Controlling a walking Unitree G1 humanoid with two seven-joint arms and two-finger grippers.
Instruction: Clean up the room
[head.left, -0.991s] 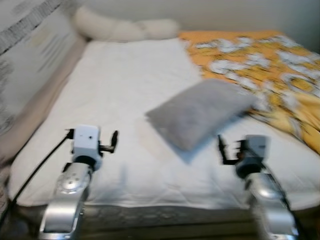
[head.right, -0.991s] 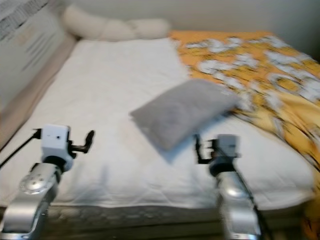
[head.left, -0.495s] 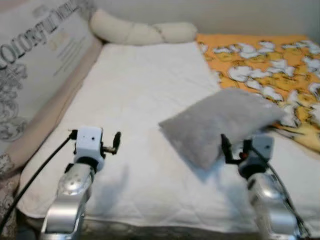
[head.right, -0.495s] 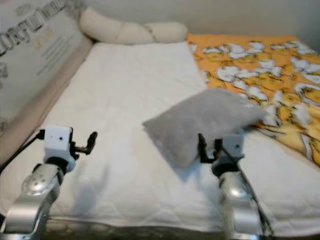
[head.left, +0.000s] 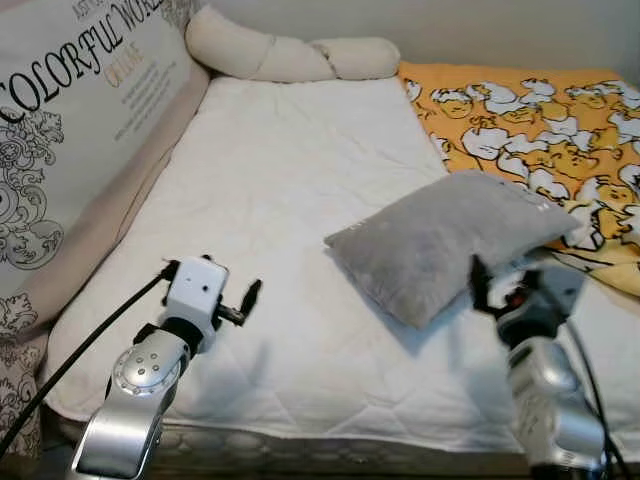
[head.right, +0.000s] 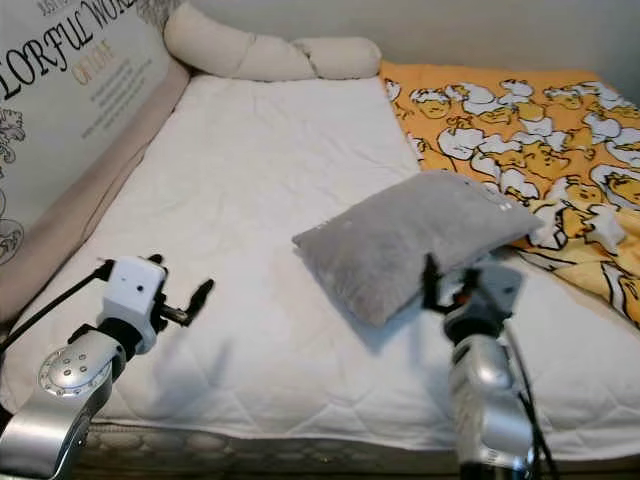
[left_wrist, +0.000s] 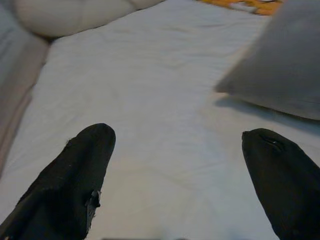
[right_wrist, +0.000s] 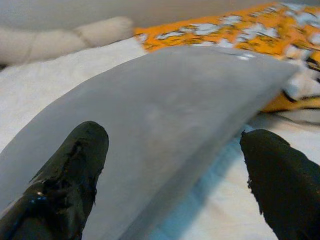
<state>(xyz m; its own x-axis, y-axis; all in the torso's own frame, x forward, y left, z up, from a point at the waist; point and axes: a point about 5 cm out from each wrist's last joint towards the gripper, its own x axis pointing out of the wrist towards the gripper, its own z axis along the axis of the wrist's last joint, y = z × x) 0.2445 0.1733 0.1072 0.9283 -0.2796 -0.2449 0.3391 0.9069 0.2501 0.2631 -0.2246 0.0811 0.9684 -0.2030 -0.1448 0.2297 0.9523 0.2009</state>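
A grey pillow (head.left: 448, 240) lies tilted on the white mattress (head.left: 290, 170), its far end resting on an orange blanket with white ducks (head.left: 530, 110). My right gripper (head.left: 495, 285) is open just at the pillow's near edge; in the right wrist view the pillow (right_wrist: 165, 115) spans the gap between the two black fingertips (right_wrist: 82, 150). My left gripper (head.left: 250, 297) is open above bare mattress, to the left of the pillow and apart from it. The left wrist view has the pillow's corner (left_wrist: 280, 70) off to one side.
A long cream knotted cushion (head.left: 280, 55) lies along the far end of the bed. A big printed cushion with lettering (head.left: 70, 110) leans along the left side. The mattress's front edge (head.left: 300, 435) is close below my arms.
The whole picture has shifted and sharpened as the camera came closer to the bed. My right gripper now sits nearer the pillow's near edge. The pillow itself has not moved.
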